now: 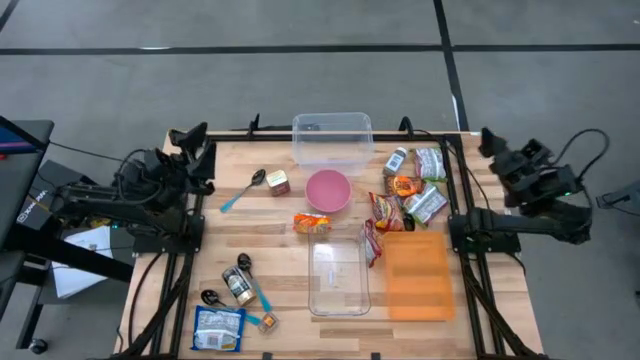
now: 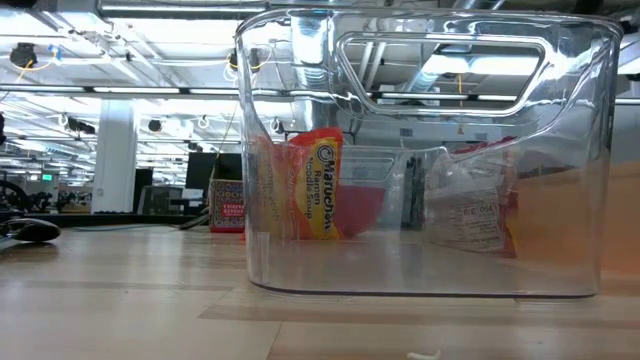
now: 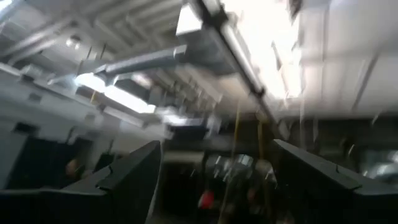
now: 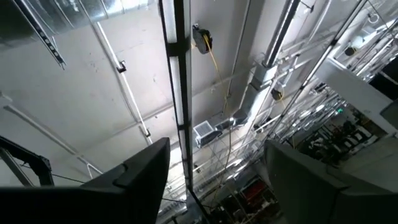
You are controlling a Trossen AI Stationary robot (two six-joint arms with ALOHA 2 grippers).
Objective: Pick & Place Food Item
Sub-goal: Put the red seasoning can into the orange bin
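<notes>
Ramen packet lies on the worktop between the pink bowl and the clear bin, just beside the bin's far edge. More snack packs sit near the orange lid. Left gripper is folded back at the worktop's left edge, right gripper off the right edge; both point at the ceiling, jaws apart, holding nothing.

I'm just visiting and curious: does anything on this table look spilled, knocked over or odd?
Nothing looks spilled or broken. The snack packets lie in a loose jumble beside the pink bowl, and one ramen packet sits apart by the clear bin. Both arms are moving, folded back at the table's sides.
</notes>
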